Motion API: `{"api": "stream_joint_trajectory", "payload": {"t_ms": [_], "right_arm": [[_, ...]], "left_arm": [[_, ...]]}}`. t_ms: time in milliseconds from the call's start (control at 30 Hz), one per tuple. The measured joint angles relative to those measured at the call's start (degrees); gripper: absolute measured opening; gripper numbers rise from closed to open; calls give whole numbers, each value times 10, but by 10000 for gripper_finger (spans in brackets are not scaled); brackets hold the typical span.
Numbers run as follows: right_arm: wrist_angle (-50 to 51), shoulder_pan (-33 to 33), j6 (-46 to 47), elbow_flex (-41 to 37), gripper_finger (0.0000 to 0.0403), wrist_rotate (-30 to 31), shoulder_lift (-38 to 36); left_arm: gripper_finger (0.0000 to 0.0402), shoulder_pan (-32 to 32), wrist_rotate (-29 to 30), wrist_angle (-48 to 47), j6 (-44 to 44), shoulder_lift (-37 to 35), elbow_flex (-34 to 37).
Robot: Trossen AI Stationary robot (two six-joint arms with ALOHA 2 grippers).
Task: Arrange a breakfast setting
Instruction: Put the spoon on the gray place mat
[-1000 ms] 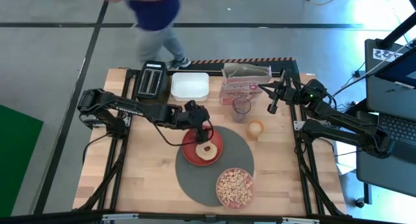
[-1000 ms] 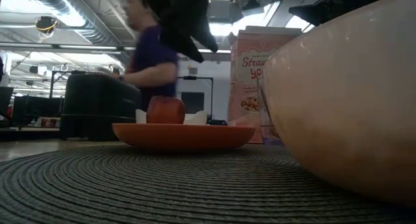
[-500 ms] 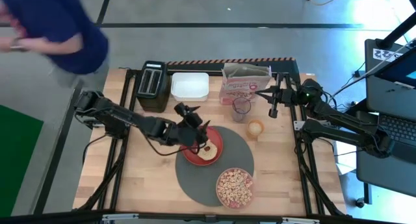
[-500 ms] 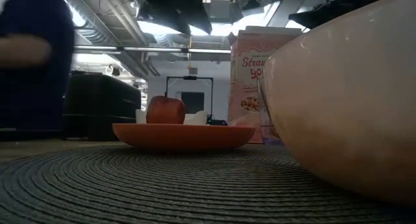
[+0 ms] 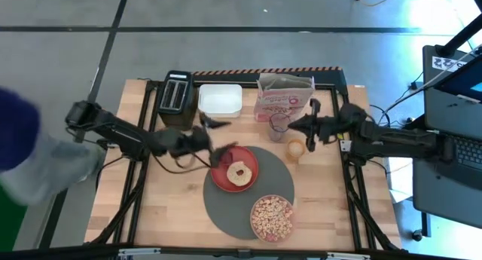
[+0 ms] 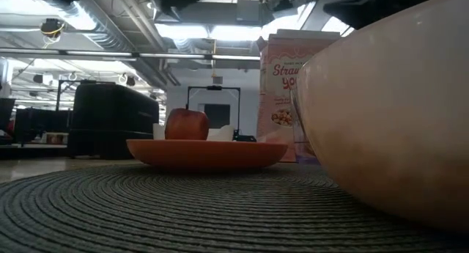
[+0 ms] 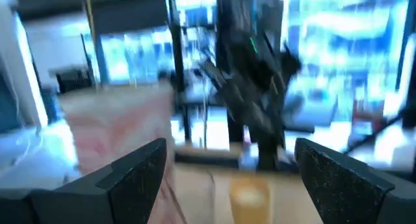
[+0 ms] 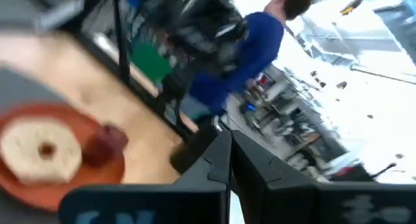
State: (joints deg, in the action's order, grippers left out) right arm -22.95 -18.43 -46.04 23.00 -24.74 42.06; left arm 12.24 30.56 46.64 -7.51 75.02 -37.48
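A round dark-grey mat (image 5: 226, 203) lies at the table's middle. On it a red plate (image 5: 223, 177) holds round toast (image 5: 239, 172) and a dark-red fruit piece (image 6: 186, 125). A pink see-through bowl (image 5: 272, 216) of cereal sits on the mat's near side. The pink cereal box (image 5: 285, 96) stands at the far edge. No gold spoon shows. My left gripper (image 5: 218, 137) is open and empty, above the table left of the plate. My right gripper (image 5: 300, 125) is shut and empty, right of a see-through cup (image 5: 279, 125).
A black toaster (image 5: 176, 98) and a white tub (image 5: 220, 100) stand at the far edge. A small round tan object (image 5: 296, 148) sits by the mat's right rim. A person (image 5: 22, 151) stands at the table's left side. Bare wood lies at the near left.
My left gripper has risen, still near the plate's left rim. My right gripper has gone a little toward the near edge and the cup. The person has walked from behind the table round to its left side.
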Motion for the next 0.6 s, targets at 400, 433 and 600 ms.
{"api": "stream_joint_trajectory", "payload": {"t_ms": [400, 433, 600], "right_arm": [[-6, 121, -285, 18, 14, 365, 112], [-7, 121, -270, 28, 14, 381, 125], [-11, 108, -124, 83, 14, 392, 181]], "left_arm": [[334, -90, -241, 76, 7, -133, 61], [334, -90, -241, 66, 6, -133, 62], [334, -90, -233, 58, -8, -134, 62]]}}
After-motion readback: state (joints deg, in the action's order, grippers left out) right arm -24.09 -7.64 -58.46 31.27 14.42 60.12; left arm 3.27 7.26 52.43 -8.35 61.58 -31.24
